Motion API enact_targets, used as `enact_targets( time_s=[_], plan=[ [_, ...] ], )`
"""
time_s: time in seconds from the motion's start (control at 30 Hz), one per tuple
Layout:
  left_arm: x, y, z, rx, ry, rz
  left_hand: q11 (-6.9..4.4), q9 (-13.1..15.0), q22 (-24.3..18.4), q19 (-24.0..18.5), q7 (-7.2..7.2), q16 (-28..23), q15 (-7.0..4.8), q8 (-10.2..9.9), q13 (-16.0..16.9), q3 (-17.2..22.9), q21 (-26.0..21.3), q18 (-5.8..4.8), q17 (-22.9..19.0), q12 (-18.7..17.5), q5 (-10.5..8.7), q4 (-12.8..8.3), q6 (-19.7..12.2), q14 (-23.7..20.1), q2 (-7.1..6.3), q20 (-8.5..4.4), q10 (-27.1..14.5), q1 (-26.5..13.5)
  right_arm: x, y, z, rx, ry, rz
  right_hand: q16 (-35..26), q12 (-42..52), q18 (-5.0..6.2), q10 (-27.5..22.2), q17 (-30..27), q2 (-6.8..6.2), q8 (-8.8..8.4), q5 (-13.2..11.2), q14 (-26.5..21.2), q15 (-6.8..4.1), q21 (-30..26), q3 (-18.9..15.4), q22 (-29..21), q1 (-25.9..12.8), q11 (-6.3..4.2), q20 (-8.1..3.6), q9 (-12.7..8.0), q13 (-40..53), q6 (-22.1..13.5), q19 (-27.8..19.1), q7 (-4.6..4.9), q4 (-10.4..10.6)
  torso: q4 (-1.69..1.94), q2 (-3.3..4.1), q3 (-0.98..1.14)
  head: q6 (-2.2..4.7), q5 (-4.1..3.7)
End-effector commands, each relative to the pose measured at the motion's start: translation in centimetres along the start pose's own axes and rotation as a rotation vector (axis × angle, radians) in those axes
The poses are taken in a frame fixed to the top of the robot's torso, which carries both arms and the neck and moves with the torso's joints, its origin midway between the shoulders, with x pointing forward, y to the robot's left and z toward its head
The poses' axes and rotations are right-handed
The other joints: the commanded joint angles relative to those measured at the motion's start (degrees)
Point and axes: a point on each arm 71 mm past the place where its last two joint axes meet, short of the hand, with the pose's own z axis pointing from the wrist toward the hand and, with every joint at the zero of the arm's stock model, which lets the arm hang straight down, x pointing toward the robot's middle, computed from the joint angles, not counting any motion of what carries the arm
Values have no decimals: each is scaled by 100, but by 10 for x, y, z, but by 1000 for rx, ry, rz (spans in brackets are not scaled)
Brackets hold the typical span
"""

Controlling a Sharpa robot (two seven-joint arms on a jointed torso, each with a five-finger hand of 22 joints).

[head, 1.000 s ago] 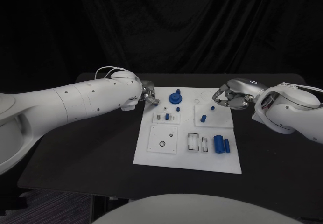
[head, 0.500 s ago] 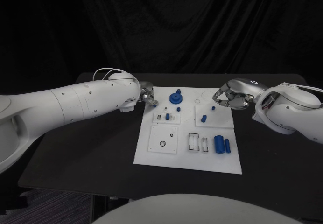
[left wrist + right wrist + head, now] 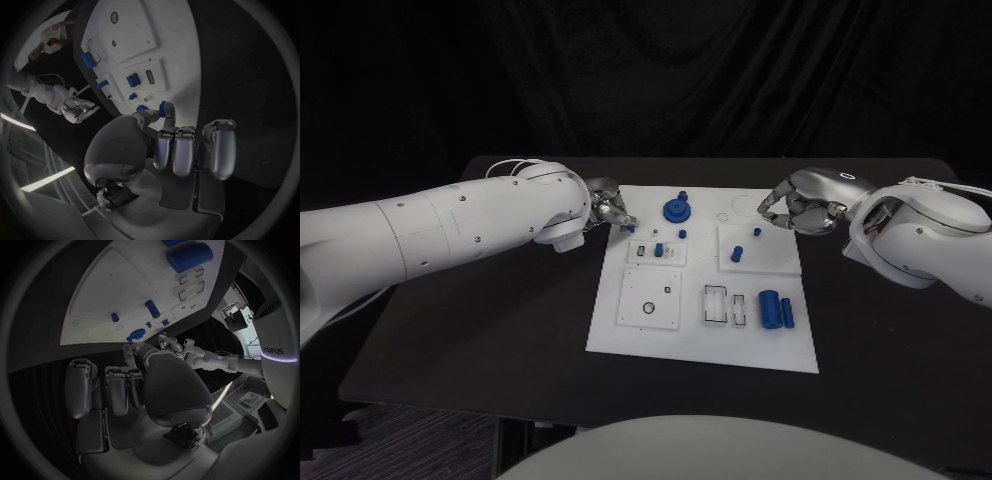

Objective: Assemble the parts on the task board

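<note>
Left hand (image 3: 609, 207) still pinching a small blue part (image 3: 162, 108) at the task board's (image 3: 702, 335) edge, its arm nearer.

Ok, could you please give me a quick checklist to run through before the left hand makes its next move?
1. Left hand holds a small blue part: ok, pinched at the fingertips.
2. Part is near the task board: ok, at its far left edge.
3. Target slot for the part: cannot tell.
4. Right hand is out of the way: ok, at the board's far right edge, fingers curled on nothing.
5. Large blue cylinder is off the path: ok, lying on the board's near right.
</note>
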Motion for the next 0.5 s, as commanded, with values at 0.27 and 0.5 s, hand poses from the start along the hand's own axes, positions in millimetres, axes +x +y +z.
enact_targets(
  time_s=[0.27,0.5],
  plan=[
    [11,-7,-20,18,-47,-112,-43,15,1249,210,-44,37,-44,35,1506,218,-1,25,1509,-3,-68,-194,96,595,18,-41,586,-73,0,-2,-2,14,-6,1,17,15,42,597,1509,-4,-39,29,607,0,-22,33,1211,-54,-13,-5,-7,1508,-11,140,-24,5,10,0,-5,-1,9],
    [15,-14,-29,70,-86,-32,-47,16,1250,212,-47,37,-47,32,1506,236,2,24,1509,-3,-45,-202,93,595,32,-43,586,-76,0,-2,-3,14,-9,1,17,15,42,597,1509,-4,-39,29,607,0,-22,33,1211,-54,-13,-5,-7,1508,-11,140,-24,5,-10,0,-4,-1,45]
  ],
)
